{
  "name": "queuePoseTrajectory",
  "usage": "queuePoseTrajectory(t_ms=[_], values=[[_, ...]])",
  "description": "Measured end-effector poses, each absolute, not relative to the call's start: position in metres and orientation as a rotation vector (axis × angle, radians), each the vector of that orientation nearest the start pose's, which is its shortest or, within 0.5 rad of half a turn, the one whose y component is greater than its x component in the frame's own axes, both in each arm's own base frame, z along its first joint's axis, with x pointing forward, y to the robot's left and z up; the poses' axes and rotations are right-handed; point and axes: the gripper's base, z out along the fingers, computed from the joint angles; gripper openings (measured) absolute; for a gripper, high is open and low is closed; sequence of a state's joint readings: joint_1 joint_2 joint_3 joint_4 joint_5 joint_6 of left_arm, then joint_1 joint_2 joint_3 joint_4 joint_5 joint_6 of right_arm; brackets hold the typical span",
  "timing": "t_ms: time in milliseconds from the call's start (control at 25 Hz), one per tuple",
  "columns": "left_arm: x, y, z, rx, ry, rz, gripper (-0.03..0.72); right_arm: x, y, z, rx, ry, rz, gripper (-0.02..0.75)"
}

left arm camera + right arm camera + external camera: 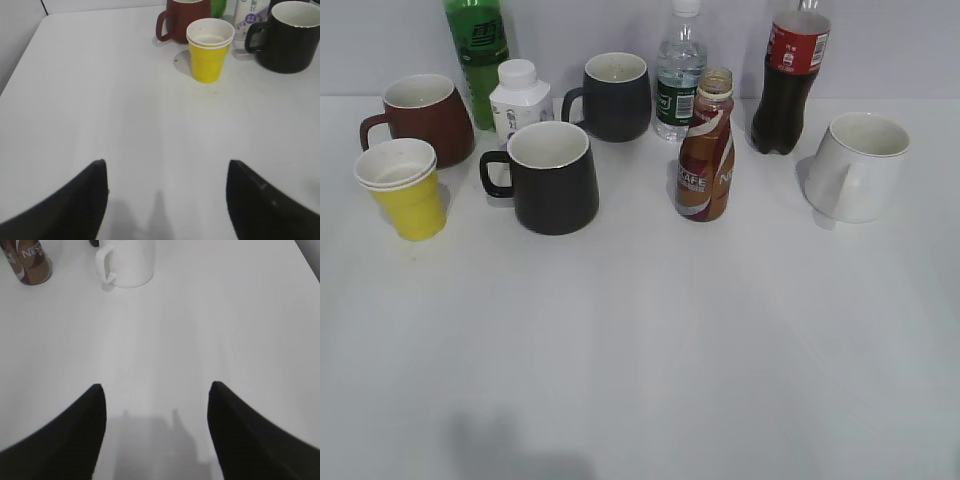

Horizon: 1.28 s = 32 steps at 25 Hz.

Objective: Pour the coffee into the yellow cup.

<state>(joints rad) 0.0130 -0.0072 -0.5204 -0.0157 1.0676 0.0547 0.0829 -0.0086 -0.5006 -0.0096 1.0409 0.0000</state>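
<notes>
While the exterior view shows no arm at all, the coffee bottle [706, 150] stands upright mid-desk [640, 340] with its cap apparently off, well apart from the yellow cup [408, 188] at far left beside the dark red mug [420, 115], so I judge nothing has begun. From the left wrist, the left pincer [167, 197] gapes wide and empty over bare desk, the cup ahead. From the right wrist, the right pincer [156, 432], likewise spread and empty, must next advance toward the bottle at upper left, past the white mug [127, 262].
</notes>
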Motion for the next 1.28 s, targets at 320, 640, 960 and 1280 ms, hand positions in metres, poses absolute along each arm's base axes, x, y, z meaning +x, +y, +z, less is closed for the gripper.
queuePoseTrajectory(t_ms=[320,640,960,1280], values=[[-0.009,-0.004,0.288,0.051,1.979,-0.022,0.564,-0.005,-0.001,0.280,-0.083,2.013,0.041,0.480],[0.003,-0.005,0.333,0.029,1.538,-0.073,0.564,0.036,0.004,0.321,-0.065,1.753,0.089,0.480],[0.056,-0.004,0.343,0.005,1.600,-0.073,0.564,0.088,0.020,0.340,-0.179,1.610,0.166,0.480],[0.143,-0.004,0.327,-0.122,1.730,-0.165,0.564,0.143,0.050,0.325,-0.282,1.671,0.251,0.480]])
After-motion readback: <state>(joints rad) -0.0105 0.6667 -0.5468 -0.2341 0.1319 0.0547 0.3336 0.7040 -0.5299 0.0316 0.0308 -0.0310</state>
